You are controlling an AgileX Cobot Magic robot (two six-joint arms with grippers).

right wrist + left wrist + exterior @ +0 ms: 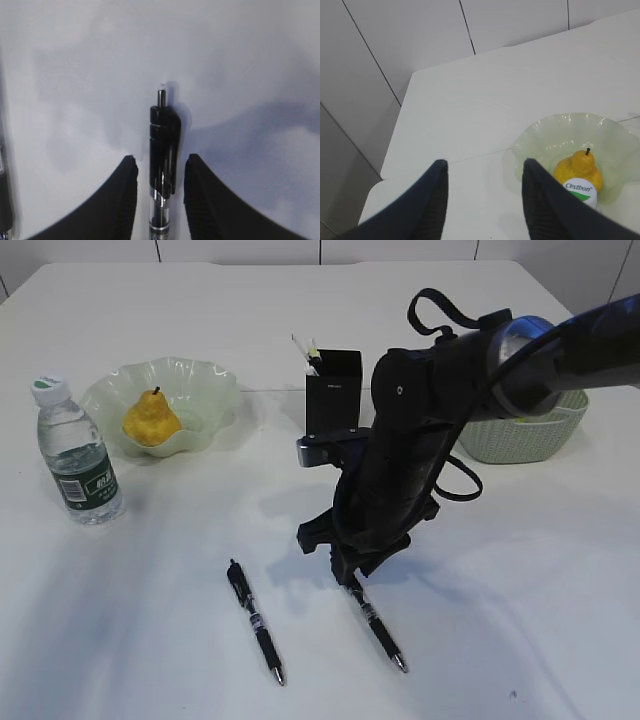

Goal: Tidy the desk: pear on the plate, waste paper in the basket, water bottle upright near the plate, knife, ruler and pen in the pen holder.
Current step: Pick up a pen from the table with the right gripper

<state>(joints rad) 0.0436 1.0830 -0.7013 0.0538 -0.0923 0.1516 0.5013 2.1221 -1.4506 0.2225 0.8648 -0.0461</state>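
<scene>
Two black pens on the desk (pixel 520 620): left pen (pixel 255 621) lying free, right pen (pixel 378 625) between the spread fingers of the right gripper (pixel 159 175), gaps visible only from its wrist. Left gripper (pixel 485 175) likewise parted, above one water bottle (pixel 580 191) beside one pear (pixel 577 167) on the plate (pixel 540 135).

The right arm (pixel 470 390) reached down to the desk, its gripper (pixel 160 175) parted. The left gripper (pixel 485 172) hung open.

We count two pens (pixel 256 622) (pixel 378 625), one pear (pixel 151 419), one plate (pixel 205 385), one water bottle (pixel 78 455), one pen holder (pixel 334 390), one basket (pixel 520 432).
</scene>
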